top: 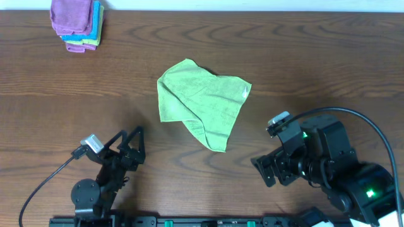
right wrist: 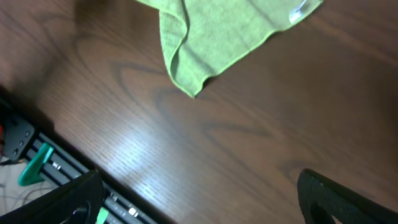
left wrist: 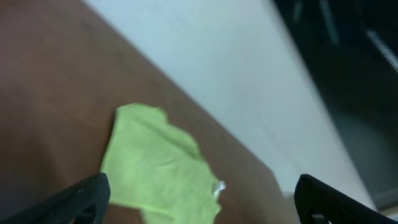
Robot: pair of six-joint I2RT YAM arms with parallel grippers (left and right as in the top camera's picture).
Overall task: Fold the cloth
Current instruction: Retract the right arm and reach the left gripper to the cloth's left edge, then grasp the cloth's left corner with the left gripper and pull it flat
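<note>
1. A light lime-green microfibre cloth (top: 202, 104) lies rumpled near the middle of a dark brown wood-grain table (top: 328, 57), with nothing holding it.
2. The cloth is spread out unevenly. One pointed corner reaches toward the robot's side, and the edge running down to that corner is rolled over on itself, as the right wrist view shows.
3. A small white tag (top: 246, 93) sits at the cloth's right-hand edge, close to its upper right corner.
4. The left gripper (top: 130, 134) is raised near the table's front edge, well apart from the cloth. Its black fingers (left wrist: 87, 199) are spread wide with nothing between them.
5. The right gripper (right wrist: 200, 177) is off to the cloth's right and nearer the robot, not touching it. Its jaws are also set wide and empty, and the cloth's near corner shows beyond them.
6. A stack of folded cloths (top: 77, 25), purple on top with blue and yellow-green edges showing, rests in the far left corner, well away from the green cloth.
</note>
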